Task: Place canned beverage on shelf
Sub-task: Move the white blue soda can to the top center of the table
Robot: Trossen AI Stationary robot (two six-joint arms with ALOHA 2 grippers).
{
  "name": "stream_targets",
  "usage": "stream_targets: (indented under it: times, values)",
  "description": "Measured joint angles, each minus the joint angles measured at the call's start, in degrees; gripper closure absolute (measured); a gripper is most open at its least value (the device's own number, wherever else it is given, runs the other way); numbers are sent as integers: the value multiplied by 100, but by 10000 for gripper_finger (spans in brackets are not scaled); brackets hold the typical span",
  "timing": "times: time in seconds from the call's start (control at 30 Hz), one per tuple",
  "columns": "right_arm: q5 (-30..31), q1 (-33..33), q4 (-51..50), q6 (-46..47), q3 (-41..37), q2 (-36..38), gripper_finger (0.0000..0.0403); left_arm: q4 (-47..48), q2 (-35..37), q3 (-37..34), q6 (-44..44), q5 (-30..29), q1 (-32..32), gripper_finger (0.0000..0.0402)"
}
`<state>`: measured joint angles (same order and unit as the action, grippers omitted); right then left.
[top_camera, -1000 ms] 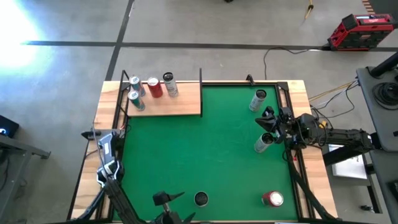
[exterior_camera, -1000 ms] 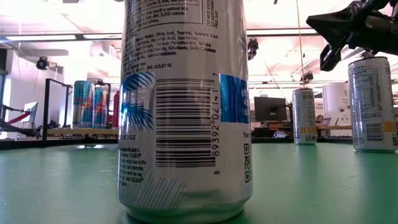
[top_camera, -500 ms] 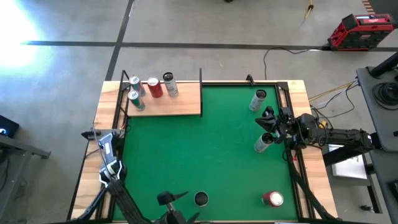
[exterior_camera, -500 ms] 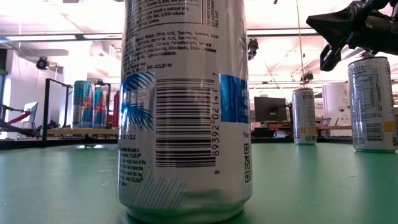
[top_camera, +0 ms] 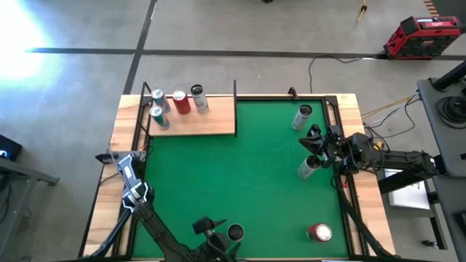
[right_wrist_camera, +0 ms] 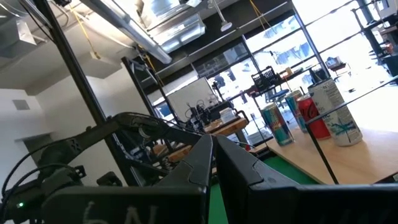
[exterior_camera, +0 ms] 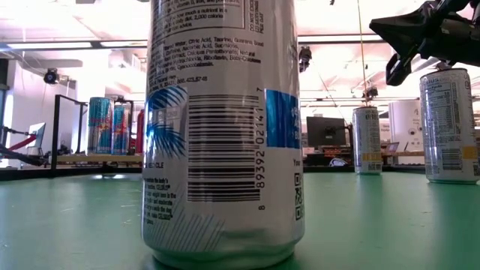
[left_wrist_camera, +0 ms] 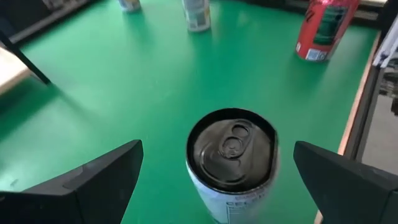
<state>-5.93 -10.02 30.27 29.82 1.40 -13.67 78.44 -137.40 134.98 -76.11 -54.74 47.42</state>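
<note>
Green mat [top_camera: 240, 175] fills the lower middle of the high view, and the task reads as partly done. At the upper left of that frame the light-wood shelf [top_camera: 211, 120] already carries four cans [top_camera: 178, 103], standing in a cluster toward its left end; much of the board's right half is bare.

Four cans are left on the mat. Two silver ones stand at the right side of the frame, one near the upper right corner [top_camera: 302, 116] and one lower [top_camera: 307, 167]. A red can [top_camera: 319, 232] sits at the lower right. A silver can with a dark top [top_camera: 235, 232] stands at the bottom centre.

That last one looks to be the next to go. The left gripper [left_wrist_camera: 214, 171] is over it, fingers spread wide to either side of its lid [left_wrist_camera: 231, 146] and not touching it, so the grasp is not yet made; lift and carry to the shelf remain.

The right gripper [top_camera: 313, 142] waits at the right edge between the two silver cans, fingers pressed together on nothing.
</note>
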Motion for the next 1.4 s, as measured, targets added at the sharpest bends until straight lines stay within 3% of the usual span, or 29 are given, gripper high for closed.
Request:
stream_targets:
  times: [0.3,0.63,0.8,1.1,1.4]
  values:
    - [0,0,1,-2,-1,2,390,-35,46,-4,68,930,-300,2]
    - [-1,-1,0,-1,-1,1,390,-94,56,-1,-361,1056,-442,6]
    - [0,0,-1,-2,1,2,390,-202,56,-9,-208,1053,-443,42]
    - [0,-2,-1,-2,1,2,390,-435,60,-61,158,1069,-441,164]
    - [-1,-1,0,-2,-1,1,390,-374,61,-68,-405,1020,-524,169]
